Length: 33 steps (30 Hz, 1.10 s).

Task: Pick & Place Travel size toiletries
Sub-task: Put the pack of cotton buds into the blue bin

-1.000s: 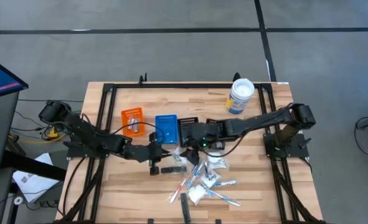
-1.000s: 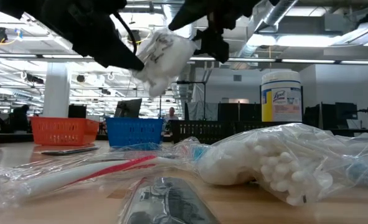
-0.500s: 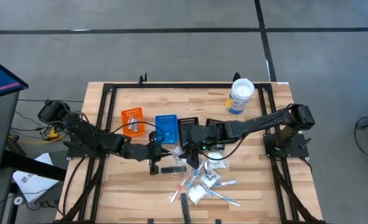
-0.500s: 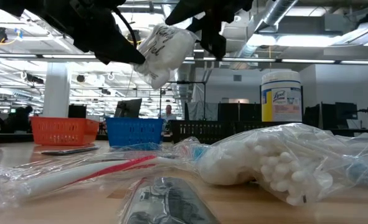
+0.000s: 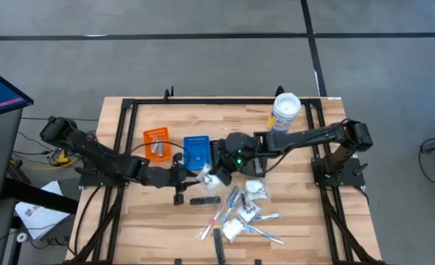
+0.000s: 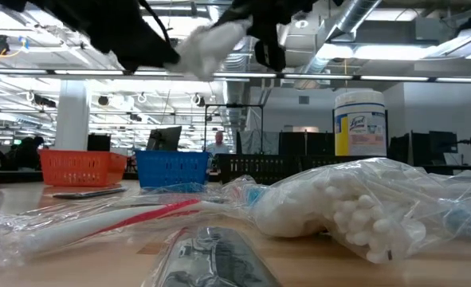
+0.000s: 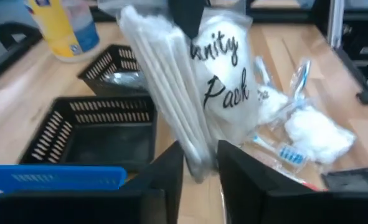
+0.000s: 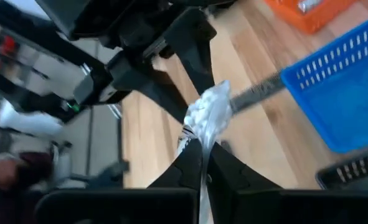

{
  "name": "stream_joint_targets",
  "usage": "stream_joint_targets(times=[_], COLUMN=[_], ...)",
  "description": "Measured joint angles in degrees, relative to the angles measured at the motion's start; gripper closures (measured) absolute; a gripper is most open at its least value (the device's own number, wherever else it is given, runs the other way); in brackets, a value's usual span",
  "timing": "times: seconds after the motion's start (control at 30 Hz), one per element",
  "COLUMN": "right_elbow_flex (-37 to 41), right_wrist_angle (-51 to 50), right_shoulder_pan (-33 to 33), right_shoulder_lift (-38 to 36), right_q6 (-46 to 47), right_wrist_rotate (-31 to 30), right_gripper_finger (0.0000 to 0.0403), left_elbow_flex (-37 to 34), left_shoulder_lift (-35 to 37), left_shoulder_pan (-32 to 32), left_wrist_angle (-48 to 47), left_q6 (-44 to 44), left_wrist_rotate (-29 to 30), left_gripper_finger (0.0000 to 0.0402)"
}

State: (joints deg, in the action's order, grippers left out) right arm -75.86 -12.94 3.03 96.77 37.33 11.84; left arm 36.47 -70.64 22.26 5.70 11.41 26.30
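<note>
Now the right gripper [image 5: 218,174] has pinched shut on the white packet [image 5: 209,176], held aloft mid-table beside the blue bin [image 5: 196,150], while the left gripper [image 5: 185,175] fingers have begun parting: a handover, judging by this.

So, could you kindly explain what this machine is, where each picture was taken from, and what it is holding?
It is a robot with two dark arms at a wooden table, each ending in a two-finger claw. One camera looks straight down, one sits at table height, and one rides on each wrist. The right claw is shut on a white crinkly packet printed "Vanity Pack", lifted above the table. The left claw is right beside it, its fingers parted around the packet's other end. Behind them stand an orange bin, a blue bin and two black bins, plus a white tub. More small wrapped toiletries lie in a loose pile nearer the front.
</note>
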Motion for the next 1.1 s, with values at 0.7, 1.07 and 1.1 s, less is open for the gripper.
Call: stream_joint_targets(times=[0.7,1.07,1.1], right_elbow_flex=[-0.63,0.03,-0.60], right_wrist_angle=[1.73,5.74,5.91], right_shoulder_pan=[-10.50,-10.67,-10.72], right_shoulder_lift=[1.45,11.18,11.13], right_q6=[11.12,19.54,19.61], right_wrist_rotate=[-10.70,-11.65,-11.78], right_gripper_finger=[0.0402,0.0403,0.0403], left_elbow_flex=[-10.64,-10.73,-10.73], left_shoulder_lift=[35.72,35.91,35.87], left_shoulder_pan=[0.22,0.31,0.31], left_wrist_angle=[5.39,14.59,14.42], left_q6=[-5.46,-12.80,-12.82], left_wrist_rotate=[3.26,1.55,1.27], left_gripper_finger=[0.0234,0.0233,0.0232])
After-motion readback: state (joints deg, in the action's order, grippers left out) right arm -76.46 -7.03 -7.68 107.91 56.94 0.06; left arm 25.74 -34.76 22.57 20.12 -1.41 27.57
